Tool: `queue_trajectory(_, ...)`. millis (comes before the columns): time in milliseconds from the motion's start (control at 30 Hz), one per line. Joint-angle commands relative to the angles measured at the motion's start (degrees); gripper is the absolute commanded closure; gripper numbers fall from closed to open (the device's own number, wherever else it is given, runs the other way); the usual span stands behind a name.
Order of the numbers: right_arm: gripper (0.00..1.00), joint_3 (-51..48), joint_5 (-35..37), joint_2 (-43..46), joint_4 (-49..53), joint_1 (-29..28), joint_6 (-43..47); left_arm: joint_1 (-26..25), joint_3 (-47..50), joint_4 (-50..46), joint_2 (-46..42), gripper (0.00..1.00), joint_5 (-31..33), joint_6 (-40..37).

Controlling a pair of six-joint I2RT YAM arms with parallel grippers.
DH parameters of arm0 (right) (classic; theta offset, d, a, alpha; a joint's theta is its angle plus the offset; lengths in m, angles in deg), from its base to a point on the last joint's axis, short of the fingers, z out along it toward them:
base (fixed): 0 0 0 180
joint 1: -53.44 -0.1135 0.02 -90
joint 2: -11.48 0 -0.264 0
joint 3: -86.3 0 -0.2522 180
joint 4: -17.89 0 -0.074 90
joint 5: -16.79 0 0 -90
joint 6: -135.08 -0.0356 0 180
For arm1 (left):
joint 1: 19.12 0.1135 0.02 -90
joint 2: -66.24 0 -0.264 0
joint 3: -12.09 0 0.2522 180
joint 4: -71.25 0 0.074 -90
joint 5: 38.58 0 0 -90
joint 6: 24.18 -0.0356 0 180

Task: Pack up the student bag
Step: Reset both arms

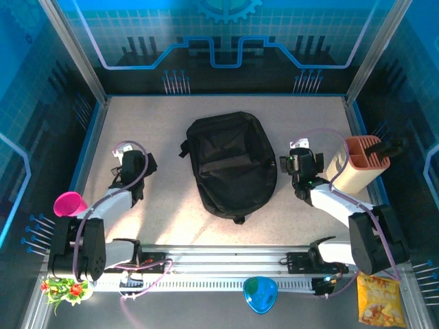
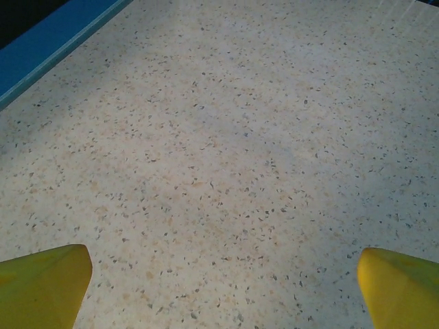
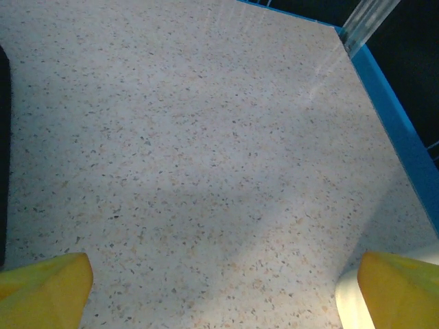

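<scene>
Jaws on both grippers stand spread wide and hold nothing. The left gripper (image 2: 221,277) shows its yellow fingers (image 2: 41,284) at the bottom corners of its wrist view with only speckled table (image 1: 137,123) between them, and the right gripper (image 3: 221,281) shows the same.

On that table the student bag (image 1: 230,164) lies flat in the middle, between the two arms, with each gripper just beside one of its flanks and touching neither. By my reading, either the packing has not begun or the bag has just been let go; the pictures do not settle which. No loose item waits near the bag that I can see.

Off the right edge leans a tan holder (image 1: 357,168) with an orange top, and a yellow snack packet (image 1: 377,301) sits by the right base. A pink cup (image 1: 68,203) stands at the left edge.

The bag is black on black, so its zipper and whether it is open or shut are hard to make out. What it contains, if anything, is hidden. A dark strip at the left border of the right wrist view is probably the bag's side.
</scene>
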Motion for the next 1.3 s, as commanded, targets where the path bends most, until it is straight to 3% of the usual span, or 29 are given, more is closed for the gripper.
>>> queue_trajectory(0,0.0,-3.6,-5.6,-1.8,-15.7,1.9,3.8,0.7,3.1,16.9,3.1,0.01,-4.0,-7.4)
queue_trajectory(200,0.0,-7.6,-12.7,-4.8,-28.2,3.9,5.4,1.0,7.3,33.8,7.3,0.01,-14.4,-11.9)
queue_trajectory(500,0.0,-11.2,-18.3,-13.6,-43.7,8.1,3.0,1.3,8.5,47.6,18.5,0.01,-17.1,-13.4)
queue_trajectory(667,0.0,-9.9,-17.2,-14.8,-42.6,8.4,2.6,1.1,6.7,42.7,17.6,0.01,-16.1,-13.2)
queue_trajectory(800,0.0,-8.1,-17.5,-14.4,-38.4,9.3,1.2,0.7,6.5,42.8,17.9,0.01,-15.2,-13.7)
queue_trajectory(1267,0.0,-8.1,-18.2,-14.4,-38.4,9.7,0.8,0.4,5.3,40.5,18.0,0.01,-17.5,-14.8)
